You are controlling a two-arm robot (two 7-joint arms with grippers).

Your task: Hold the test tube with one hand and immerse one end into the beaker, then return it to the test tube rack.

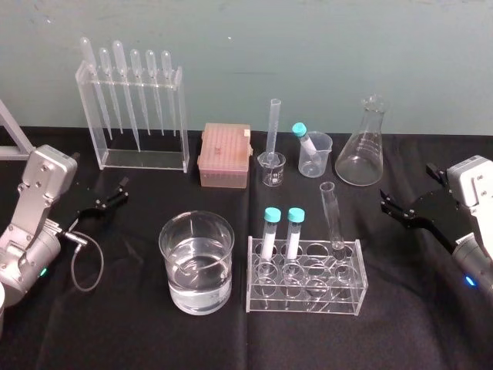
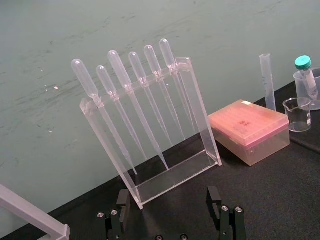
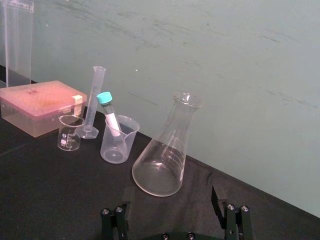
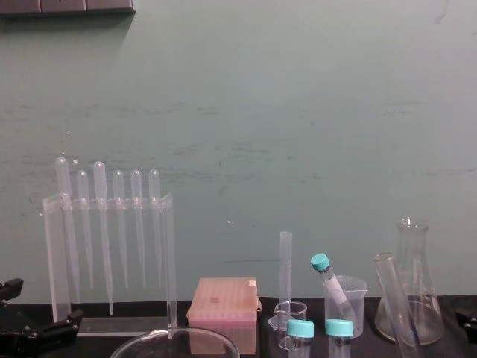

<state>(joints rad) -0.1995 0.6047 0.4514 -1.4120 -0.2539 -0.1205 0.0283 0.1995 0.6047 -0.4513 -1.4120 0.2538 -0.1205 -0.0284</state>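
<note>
Up front we see the test tube (image 1: 333, 217) leaning in its rack (image 1: 308, 306) beside the beaker (image 1: 174, 254), left gripper (image 1: 115, 193) and right gripper (image 1: 387, 204) both spread, empty.

Silver-grey boxy arms (image 1: 35, 208); black left end effector (image 1: 118, 193) and right end effector (image 1: 386, 205); thin grey looped cable (image 1: 86, 266).

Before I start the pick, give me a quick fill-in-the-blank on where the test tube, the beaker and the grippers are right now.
1. The test tube stands in the test tube rack, to the robot's ___ of the two teal-capped tubes.
2. The beaker, partly filled with clear liquid, sits on the robot's ___ side of the rack.
3. The left gripper and the right gripper are both ___, holding nothing.

Missing words: right; left; open.
</note>
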